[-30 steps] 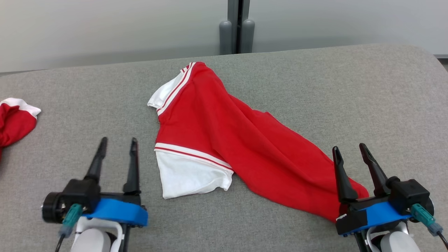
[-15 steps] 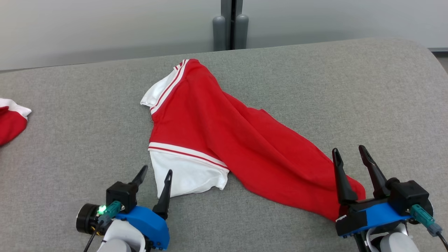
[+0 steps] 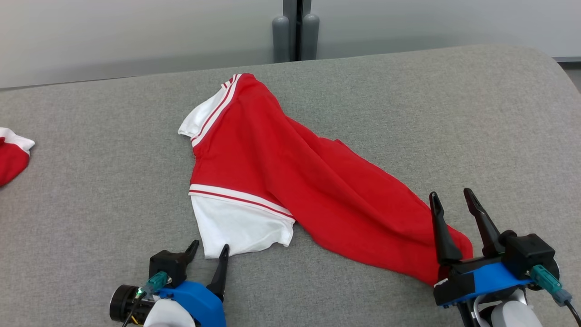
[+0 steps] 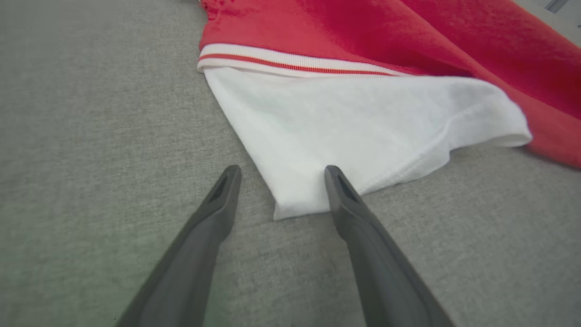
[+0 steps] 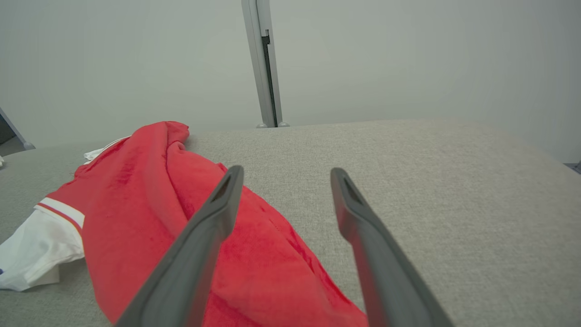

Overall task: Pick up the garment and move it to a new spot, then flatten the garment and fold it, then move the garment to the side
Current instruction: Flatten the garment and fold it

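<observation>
Filling most of the head view, a grey fabric-covered surface [image 3: 408, 113] is seen, backed by a pale wall [image 3: 136, 36]. The garment [image 3: 290, 181], a red shirt with white sleeves, is laid near the middle of this surface, stretched on a slant from the far left to the near right, with long folds along its red body. One white sleeve [image 3: 240, 227], edged by a white band with a thin red stripe, is spread flat at the near left side of the garment; the other sleeve [image 3: 202, 116] is partly tucked beneath the far end. The right gripper [image 3: 451, 194] is held at the lower right, over the garment's near right end, its two dark fingers spread apart with nothing pinched between them; in the right wrist view one finger is seen against red cloth and the other against the bare grey surface. The left gripper [image 3: 209, 246] is tilted down at the near corner of the white sleeve, fingers likewise spread wide; in the left wrist view that corner is framed between the two fingertips, and whether it is touched cannot be told. A second red-and-white cloth [image 3: 11, 156] is cut off by the left edge, well apart from the garment. Two grey rounded posts [image 3: 295, 32] are set behind the far edge
</observation>
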Tool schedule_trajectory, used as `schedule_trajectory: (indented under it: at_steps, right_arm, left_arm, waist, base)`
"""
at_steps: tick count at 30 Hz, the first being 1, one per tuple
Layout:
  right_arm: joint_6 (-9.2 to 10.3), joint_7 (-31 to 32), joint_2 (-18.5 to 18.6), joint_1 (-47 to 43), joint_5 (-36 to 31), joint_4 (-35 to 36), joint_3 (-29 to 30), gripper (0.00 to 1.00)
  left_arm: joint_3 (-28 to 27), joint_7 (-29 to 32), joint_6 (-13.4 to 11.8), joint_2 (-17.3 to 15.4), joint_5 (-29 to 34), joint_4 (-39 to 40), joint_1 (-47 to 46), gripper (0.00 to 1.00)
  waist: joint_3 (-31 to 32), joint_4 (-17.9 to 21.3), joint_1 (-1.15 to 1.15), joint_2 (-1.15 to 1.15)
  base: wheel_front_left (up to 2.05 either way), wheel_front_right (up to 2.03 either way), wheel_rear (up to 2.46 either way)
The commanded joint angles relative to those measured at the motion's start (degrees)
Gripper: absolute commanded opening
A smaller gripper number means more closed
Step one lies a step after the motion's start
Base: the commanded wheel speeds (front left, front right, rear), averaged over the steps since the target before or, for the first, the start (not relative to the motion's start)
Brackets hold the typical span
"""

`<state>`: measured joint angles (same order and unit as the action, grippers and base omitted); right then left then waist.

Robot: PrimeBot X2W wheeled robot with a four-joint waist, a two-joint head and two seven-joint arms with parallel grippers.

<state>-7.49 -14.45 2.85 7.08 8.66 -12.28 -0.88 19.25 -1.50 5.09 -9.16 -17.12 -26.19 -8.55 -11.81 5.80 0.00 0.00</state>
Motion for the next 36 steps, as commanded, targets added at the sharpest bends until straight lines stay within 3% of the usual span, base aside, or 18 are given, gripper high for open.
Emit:
schedule_trajectory:
  at_steps: [1,3,4,6,12,20,36]
  right_arm:
    - [-0.01,-0.33,0.08,0.57,0.06,-0.16,-0.07,1.0]
    - [-0.01,-0.41,0.08,0.71,0.06,-0.3,-0.13,1.0]
    - [-0.01,-0.42,0.08,0.78,0.01,-0.33,-0.12,1.0]
    - [-0.01,-0.47,0.08,0.76,-0.11,-0.47,-0.09,1.0]
    - [-0.01,-0.51,0.08,-0.74,-0.54,-0.81,0.62,1.0]
    - [-0.01,-0.28,0.07,-2.25,-0.57,-1.29,1.2,1.0]
    - [-0.01,0.06,0.09,-3.53,-0.8,-1.82,2.45,1.0]
  left_arm:
    - [0.5,0.55,0.35,0.19,-0.71,-0.85,-0.2,1.0]
    - [1.23,0.08,0.71,0.39,-0.92,-1.37,-0.39,1.0]
    - [1.36,-0.16,0.87,0.63,-1.16,-1.61,-0.44,0.54]
    - [1.37,-1.19,0.8,0.42,-0.8,-2.09,-0.87,0.02]
    - [-0.29,-5.29,-0.1,0.43,-2.04,-2.41,-1.97,0.0]
    - [-3.31,-7.24,-2.44,-1.12,-3.93,3.09,1.38,0.0]
    - [-9.37,-3.85,-12.11,-3.2,-7.39,20.26,19.79,0.0]
  waist:
    - [0.01,0.12,0.0,0.0]
    - [0.07,0.38,0.0,0.0]
    - [0.13,0.47,0.0,0.0]
    - [0.37,0.63,0.0,0.0]
    - [1.87,-0.28,0.0,0.0]
    - [4.3,-4.6,0.0,0.0]
    - [5.5,-11.56,0.0,0.0]
  base:
    - [0.0,0.0,0.0]
    - [0.0,0.0,0.0]
    - [0.0,0.0,0.0]
    - [0.0,0.0,0.0]
    - [0.0,0.0,0.0]
    - [0.0,0.0,0.0]
    - [0.0,0.0,0.0]
